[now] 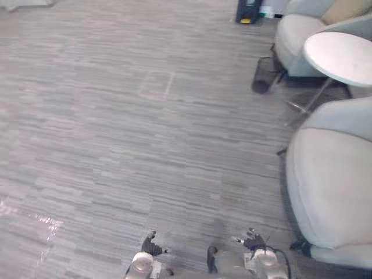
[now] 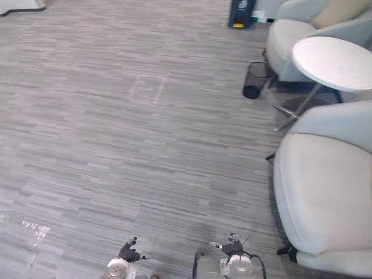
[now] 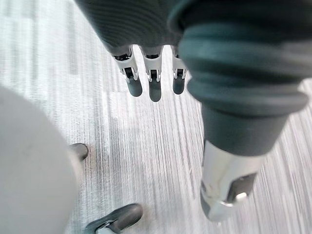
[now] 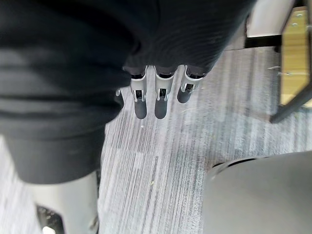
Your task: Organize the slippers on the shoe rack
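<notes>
My left hand [image 1: 152,245] hangs low over the grey striped carpet at the lower edge of the eye views, left of centre. In the left wrist view its fingers [image 3: 154,83] are straight and hold nothing, with the thumb [image 3: 229,190] apart. My right hand [image 1: 251,239] hangs at the same height a little to the right. Its fingers [image 4: 158,97] are also straight over bare carpet, and it too is open and empty. Past them, the right wrist view shows a wooden shelf with a dark frame [image 4: 292,53].
A pale grey armchair [image 1: 331,186] stands close on the right, just beside my right hand. Farther back are a round white side table [image 1: 343,55], a second armchair [image 1: 296,35], a black mesh bin [image 1: 264,75] and a dark blue box [image 1: 248,11].
</notes>
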`<state>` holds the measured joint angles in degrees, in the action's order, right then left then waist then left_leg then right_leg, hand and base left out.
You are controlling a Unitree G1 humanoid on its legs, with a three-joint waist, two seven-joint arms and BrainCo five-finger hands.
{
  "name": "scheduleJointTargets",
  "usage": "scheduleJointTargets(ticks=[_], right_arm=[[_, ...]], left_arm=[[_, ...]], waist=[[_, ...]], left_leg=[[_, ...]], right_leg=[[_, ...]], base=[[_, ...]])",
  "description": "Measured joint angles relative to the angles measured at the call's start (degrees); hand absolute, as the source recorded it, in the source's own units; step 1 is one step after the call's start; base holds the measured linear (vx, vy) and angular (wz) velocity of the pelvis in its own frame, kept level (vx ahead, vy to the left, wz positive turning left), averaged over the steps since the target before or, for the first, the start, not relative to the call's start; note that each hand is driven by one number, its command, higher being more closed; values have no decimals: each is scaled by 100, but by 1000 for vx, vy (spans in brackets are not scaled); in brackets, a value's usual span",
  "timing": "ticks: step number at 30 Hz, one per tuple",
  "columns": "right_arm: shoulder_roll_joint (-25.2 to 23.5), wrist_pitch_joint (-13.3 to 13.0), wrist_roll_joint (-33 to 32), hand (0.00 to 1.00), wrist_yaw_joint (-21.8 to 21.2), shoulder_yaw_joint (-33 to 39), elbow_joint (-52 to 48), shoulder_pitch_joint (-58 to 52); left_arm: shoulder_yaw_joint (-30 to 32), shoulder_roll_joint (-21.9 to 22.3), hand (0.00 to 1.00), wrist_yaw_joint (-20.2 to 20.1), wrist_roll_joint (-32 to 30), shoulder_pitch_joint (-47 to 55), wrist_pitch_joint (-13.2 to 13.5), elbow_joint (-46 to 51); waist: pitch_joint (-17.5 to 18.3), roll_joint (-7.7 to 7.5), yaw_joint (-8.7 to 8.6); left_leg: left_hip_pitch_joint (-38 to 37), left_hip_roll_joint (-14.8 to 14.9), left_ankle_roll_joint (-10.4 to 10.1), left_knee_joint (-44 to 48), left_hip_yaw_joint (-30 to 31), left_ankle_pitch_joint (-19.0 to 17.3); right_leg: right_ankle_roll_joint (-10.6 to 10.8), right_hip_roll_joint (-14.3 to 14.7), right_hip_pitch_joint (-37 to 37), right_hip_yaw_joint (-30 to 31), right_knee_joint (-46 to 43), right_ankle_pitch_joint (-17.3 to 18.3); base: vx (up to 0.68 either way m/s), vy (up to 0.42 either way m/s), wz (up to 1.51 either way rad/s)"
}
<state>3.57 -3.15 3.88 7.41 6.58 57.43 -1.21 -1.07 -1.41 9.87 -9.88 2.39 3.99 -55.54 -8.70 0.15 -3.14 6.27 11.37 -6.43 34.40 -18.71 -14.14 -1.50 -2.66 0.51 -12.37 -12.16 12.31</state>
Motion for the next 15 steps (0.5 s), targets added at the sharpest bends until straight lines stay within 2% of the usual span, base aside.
scheduleJointTargets(ticks=[1, 3, 4, 5, 6, 7, 8, 9, 10, 11, 13, 14, 15], right_arm=[[9, 5, 0, 0, 3, -1, 6, 0], [14, -2, 1, 0, 7, -18, -4, 90], [-10, 25, 3, 0, 8, -24, -2, 171], [-19, 38, 3, 0, 11, -22, 4, 178], [-17, 45, 4, 0, 13, -24, 10, 164], [15, 47, 11, 0, 16, -45, 21, 107], [-1, 51, 21, 0, 17, -99, 79, 86], [-20, 47, 51, 0, 7, -141, 83, 53], [-26, 44, 64, 0, 0, -150, 80, 49], [-79, 46, 42, 0, -18, -139, 68, 11], [-193, 28, 60, 0, -30, -70, -35, 35], [-228, 22, 58, 0, -41, -74, -42, 45], [-232, 21, 59, 0, -49, -91, -40, 57]], left_arm=[[6, 6, 0, 0, 4, 18, 36, 41], [12, -2, 0, 0, 48, 10, 60, 53], [35, -22, 0, -1, 77, -47, 59, 52], [54, -29, 0, -2, 100, -78, 57, 55], [63, -33, 0, -1, 102, -99, 58, 55], [60, -27, 0, 0, 105, -95, 59, 56], [64, -56, 0, -1, 110, -127, 51, 38], [71, -102, 0, 0, 110, -138, 36, 30], [70, -97, 0, -5, 108, -138, 20, 14], [62, -95, 0, -8, 107, -137, 9, 0], [7, -174, 0, -9, 106, -125, -44, -29], [-11, -248, 0, -9, 100, -67, -77, -34], [-5, -286, 0, -1, 100, -50, -83, -32]], waist=[[41, -5, 46], [50, 20, 80], [25, -12, 91], [2, -42, 95], [-12, -57, 99], [0, -33, 130], [43, -122, 164], [63, -156, 160], [62, -148, 143], [48, -166, 120], [-27, -296, 29], [-31, -318, -11], [-37, -328, 4]], left_leg=[[113, 34, 63, -34, -189, -30], [380, -49, 170, -661, -274, 13], [628, -213, 255, -1339, -236, 165], [702, -309, 254, -1586, -221, 287], [758, -422, 253, -1925, -180, 512], [757, -535, 267, -2302, -70, 1146], [750, -663, 459, -2139, -56, 1110], [758, -753, 508, -2030, -29, 850], [751, -785, 551, -1949, -17, 718], [605, -873, 622, -1910, 36, 549], [169, -1088, 695, -1927, 160, 328], [-167, -1136, 715, -1943, 216, 182], [-484, -1142, 713, -2028, 271, 90]], right_leg=[[-1, -18, 124, -23, 146, 1], [22, -73, 265, -91, 329, -9], [65, -185, 316, -127, 446, -13], [88, -256, 372, -160, 496, -13], [178, -319, 451, -189, 551, -21], [363, -338, 589, -212, 626, 49], [527, -485, 684, -154, 611, 159], [578, -610, 607, -155, 340, 190], [596, -694, 446, -113, -76, 201], [632, -875, 34, 77, -1239, 212], [856, -1136, -592, 523, -3133, -26], [820, -1080, -880, 714, -4040, 41], [746, -1015, -1055, 707, -4421, 173]], base=[[197, -29, 28], [259, 67, 19], [273, 138, 27], [268, 153, 29], [229, 164, 18], [319, 216, 8], [345, 226, 6], [352, 233, 6], [297, 215, 18], [390, 289, 22], [428, 254, 41], [573, 182, 47], [587, 143, 41]])
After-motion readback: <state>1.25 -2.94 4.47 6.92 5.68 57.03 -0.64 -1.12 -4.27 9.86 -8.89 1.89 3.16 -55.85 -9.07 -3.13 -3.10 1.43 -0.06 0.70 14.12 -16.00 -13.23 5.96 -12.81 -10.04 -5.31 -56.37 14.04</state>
